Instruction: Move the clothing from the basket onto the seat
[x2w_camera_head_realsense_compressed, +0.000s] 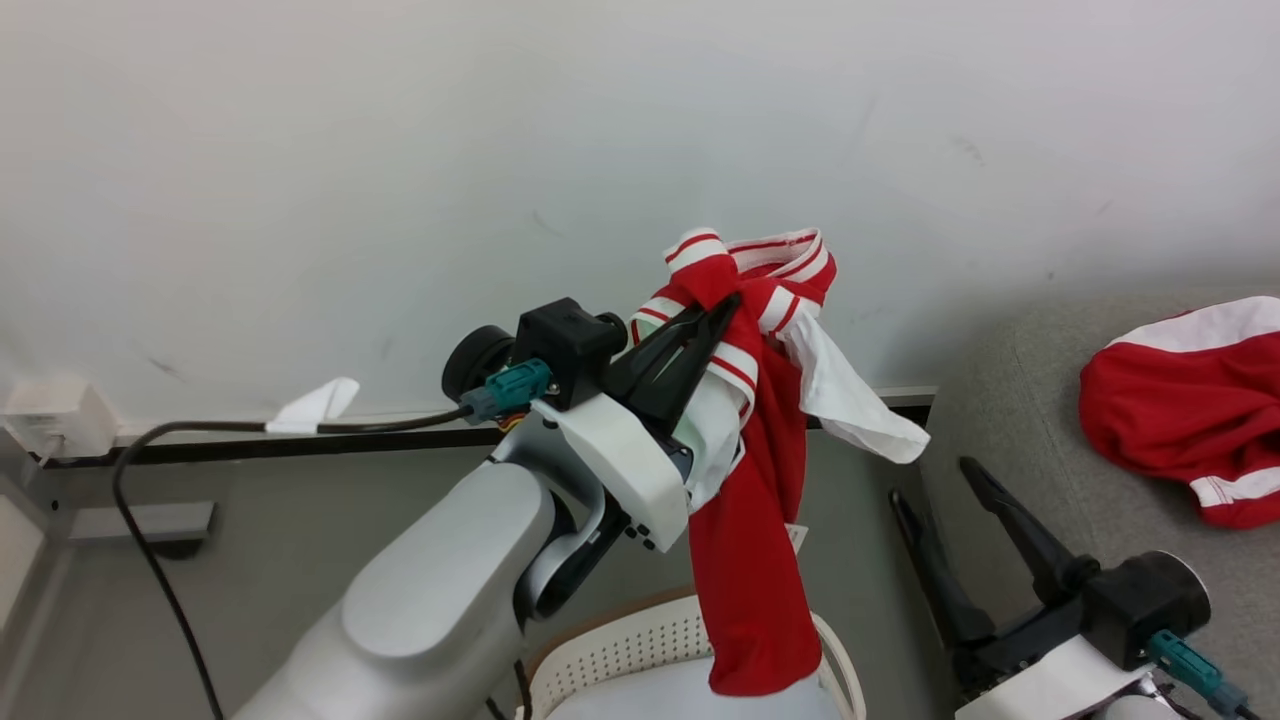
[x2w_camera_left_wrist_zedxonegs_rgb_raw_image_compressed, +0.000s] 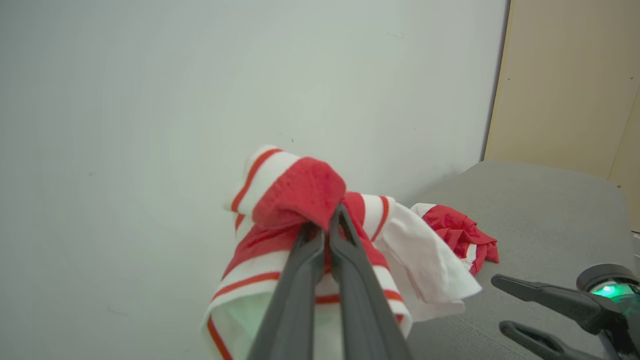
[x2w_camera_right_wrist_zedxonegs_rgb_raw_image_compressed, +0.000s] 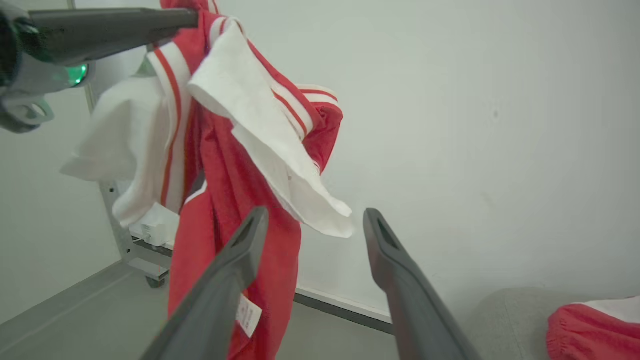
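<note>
Left gripper: the left gripper (x2w_camera_head_realsense_compressed: 728, 303) is sitting at the centre of the head view with its two dark fingers clamped together on a bunched fold of the red garment (x2w_camera_head_realsense_compressed: 750, 530). In the left wrist view the left gripper (x2w_camera_left_wrist_zedxonegs_rgb_raw_image_compressed: 325, 220) is pinching red and white-striped cloth between its tips.

Red garment: it is hanging in the air from that pinch. A white panel is flaring out to the right of the frame, and the long red part is trailing down to the bottom centre, where its end is overlapping the basket (x2w_camera_head_realsense_compressed: 620, 645). Whether it is touching anything inside cannot be told.

Right gripper: the right gripper (x2w_camera_head_realsense_compressed: 932, 482) is moving at the lower right of the head view, fingers spread wide and gripping nothing. In its own wrist view the right gripper (x2w_camera_right_wrist_zedxonegs_rgb_raw_image_compressed: 316, 215) is pointing at the dangling red garment (x2w_camera_right_wrist_zedxonegs_rgb_raw_image_compressed: 235, 200), just short of the cloth.

Basket: it is showing its white perforated wall and brown rim at the bottom edge, below the left forearm, with a pale cloth (x2w_camera_head_realsense_compressed: 680, 700) lying in it.

Sofa: the grey sofa (x2w_camera_head_realsense_compressed: 1100, 520) is occupying the right side of the head view, with a second piece of clothing (x2w_camera_head_realsense_compressed: 1170, 400), red with white bands, lying crumpled on it.

Background: a black cable (x2w_camera_head_realsense_compressed: 150, 540) is hanging from the left gripper's camera in front of the white wall (x2w_camera_head_realsense_compressed: 400, 150) and the floor at the left.
</note>
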